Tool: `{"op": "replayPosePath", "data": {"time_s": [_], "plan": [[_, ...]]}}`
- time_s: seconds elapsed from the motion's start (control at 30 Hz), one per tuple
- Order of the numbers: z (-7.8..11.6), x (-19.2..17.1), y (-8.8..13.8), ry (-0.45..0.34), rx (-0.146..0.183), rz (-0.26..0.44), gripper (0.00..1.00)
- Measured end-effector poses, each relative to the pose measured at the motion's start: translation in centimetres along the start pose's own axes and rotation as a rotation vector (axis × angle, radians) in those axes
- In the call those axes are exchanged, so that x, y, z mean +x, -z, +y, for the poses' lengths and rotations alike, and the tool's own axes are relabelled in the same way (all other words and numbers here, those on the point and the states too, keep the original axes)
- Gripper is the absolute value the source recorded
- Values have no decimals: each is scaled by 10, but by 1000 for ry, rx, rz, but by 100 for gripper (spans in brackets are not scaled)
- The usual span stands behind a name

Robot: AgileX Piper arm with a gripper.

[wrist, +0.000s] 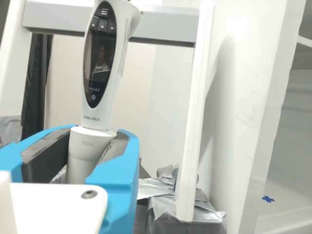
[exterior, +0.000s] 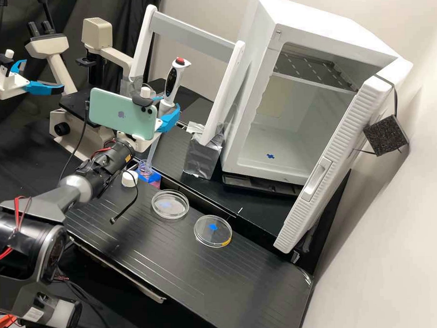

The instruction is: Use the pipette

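In the high view my gripper [exterior: 166, 112] is shut on the lower barrel of the white pipette [exterior: 176, 74], which has a red top and leans slightly. Its clear tip [exterior: 152, 151] points down at the mouth of a small clear bottle [exterior: 144, 169] in a blue holder; I cannot tell whether it is inside. Beside the bottle lies a white cap [exterior: 129, 178]. Two clear round dishes, one nearer the bottle [exterior: 170, 204] and one farther off [exterior: 212, 231], rest on the bench. In the wrist view, the gripper [wrist: 92, 155] has its padded fingers against both sides of the pipette [wrist: 100, 92].
A white frame [exterior: 192, 33] with taped feet stands behind the pipette. The white incubator [exterior: 254, 86] is at the back right, door swung open. Microscope [exterior: 57, 50] at the back left; a black cable [exterior: 132, 200] hangs over the bench [exterior: 150, 252]. Another gripper is at far left.
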Motion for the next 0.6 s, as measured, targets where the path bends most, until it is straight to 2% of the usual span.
{"op": "replayPosePath", "data": {"time_s": [0.13,0.37,0.6], "plan": [[-3,-5,3,-33,6,31,0],[-17,-8,1,-68,-5,51,0],[-33,-9,-8,-22,-50,28,0]]}}
